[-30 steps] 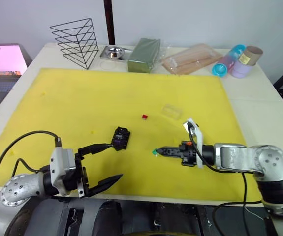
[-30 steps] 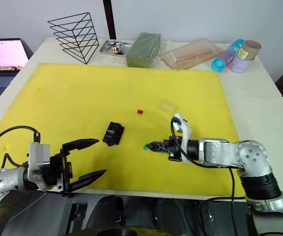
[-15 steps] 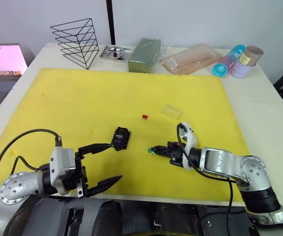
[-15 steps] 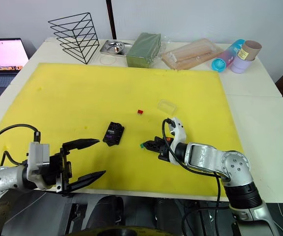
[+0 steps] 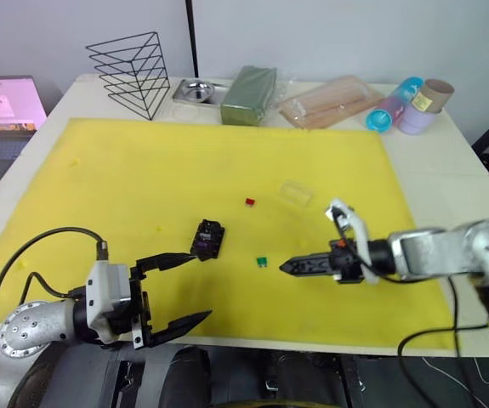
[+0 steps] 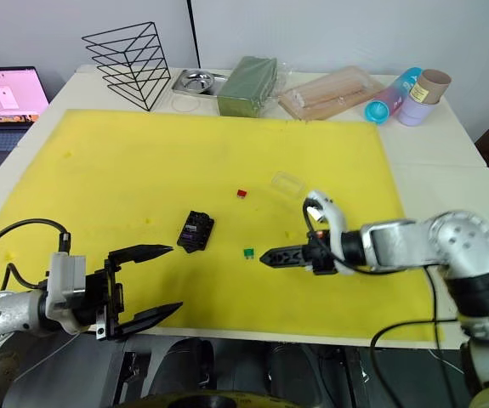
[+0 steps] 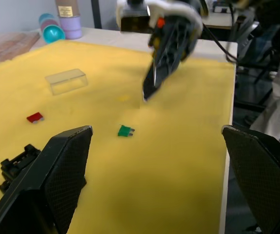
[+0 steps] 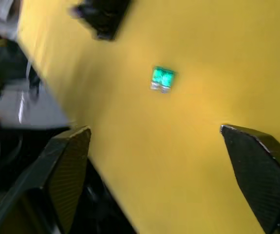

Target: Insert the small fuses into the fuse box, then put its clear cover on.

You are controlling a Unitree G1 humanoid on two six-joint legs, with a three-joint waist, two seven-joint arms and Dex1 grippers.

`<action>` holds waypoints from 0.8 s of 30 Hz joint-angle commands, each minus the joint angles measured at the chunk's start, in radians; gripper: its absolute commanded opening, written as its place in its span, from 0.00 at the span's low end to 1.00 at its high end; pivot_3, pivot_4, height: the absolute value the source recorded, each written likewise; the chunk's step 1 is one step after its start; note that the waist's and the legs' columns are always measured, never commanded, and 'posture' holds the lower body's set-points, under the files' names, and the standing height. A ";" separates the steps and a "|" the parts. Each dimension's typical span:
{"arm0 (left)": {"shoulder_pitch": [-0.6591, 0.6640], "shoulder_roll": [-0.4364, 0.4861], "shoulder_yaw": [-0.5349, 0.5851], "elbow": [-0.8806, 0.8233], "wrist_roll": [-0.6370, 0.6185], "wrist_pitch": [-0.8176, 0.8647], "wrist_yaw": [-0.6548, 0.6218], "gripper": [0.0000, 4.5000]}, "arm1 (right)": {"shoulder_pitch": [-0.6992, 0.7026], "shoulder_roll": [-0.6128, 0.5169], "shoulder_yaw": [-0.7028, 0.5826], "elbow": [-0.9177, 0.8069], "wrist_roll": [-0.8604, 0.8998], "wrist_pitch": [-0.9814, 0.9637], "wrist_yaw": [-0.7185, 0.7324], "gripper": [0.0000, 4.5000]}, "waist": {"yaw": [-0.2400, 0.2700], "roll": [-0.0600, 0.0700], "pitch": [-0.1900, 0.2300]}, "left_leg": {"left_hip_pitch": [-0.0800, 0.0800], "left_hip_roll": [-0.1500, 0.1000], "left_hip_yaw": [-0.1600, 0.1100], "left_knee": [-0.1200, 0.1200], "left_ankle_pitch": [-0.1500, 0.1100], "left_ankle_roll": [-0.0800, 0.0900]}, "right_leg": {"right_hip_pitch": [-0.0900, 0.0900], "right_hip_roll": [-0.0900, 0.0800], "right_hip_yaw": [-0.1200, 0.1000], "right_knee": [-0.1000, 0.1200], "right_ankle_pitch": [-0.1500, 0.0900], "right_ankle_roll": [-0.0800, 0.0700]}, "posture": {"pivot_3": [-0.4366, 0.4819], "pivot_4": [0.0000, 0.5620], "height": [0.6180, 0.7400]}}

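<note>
On the yellow mat (image 5: 142,170), between the fuse box (image 5: 208,238) and the right gripper (image 5: 288,267), lies the green fuse (image 5: 262,261), flat and loose. It is near the box but apart from it. The right gripper hovers just beside the fuse, pointing at it; in its wrist view its fingers (image 8: 66,161) stand apart with the fuse between them and nothing held.

The step in hand looks like picking up this fuse for insertion. To do it well, the gripper should probably close on the green plastic body and leave the metal blades free. The blades would then need turning downward and lining up with an empty slot before any push. The box is light and sits loose on soft foam, so a skewed press could tip or slide it. The left gripper (image 5: 198,286), spread wide and empty near the table's (image 5: 448,195) front edge, is close enough to steady the box.

The fuse is a tiny bright green chip with short pale blades at one end. The box is a small black block lying at an angle, with a purple spot on its top that may be a seated fuse. The red fuse (image 5: 250,202) lies farther back, and the cover (image 5: 296,192) rests beyond it to the right, both untouched.
</note>
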 commanded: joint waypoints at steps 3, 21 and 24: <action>0.000 -0.004 -0.011 -0.012 0.017 -0.035 -0.014 1.00 | -0.185 0.055 0.126 0.115 -0.356 0.081 0.457 0.95 | 0.003 0.000 0.000 | 0.000 0.001 0.000 0.000 0.000 0.000 | 0.000 0.001 0.000 0.000 0.000 0.000 | 0.48 0.27 1.00; 0.016 -0.018 -0.028 -0.007 0.045 -0.059 -0.002 1.00 | -0.304 0.224 0.317 0.302 -0.956 -0.054 0.954 0.60 | 0.003 0.001 0.000 | -0.002 0.000 0.002 0.000 0.000 0.000 | -0.003 0.000 0.000 0.001 0.000 0.000 | 0.48 0.27 1.00; 0.011 -0.013 -0.023 -0.007 0.038 -0.054 -0.003 1.00 | -0.305 0.247 0.312 0.328 -0.989 -0.043 0.974 0.60 | 0.003 0.001 0.000 | -0.002 0.000 0.002 0.000 0.000 0.000 | -0.003 0.000 0.000 0.001 0.000 0.000 | 0.48 0.27 1.00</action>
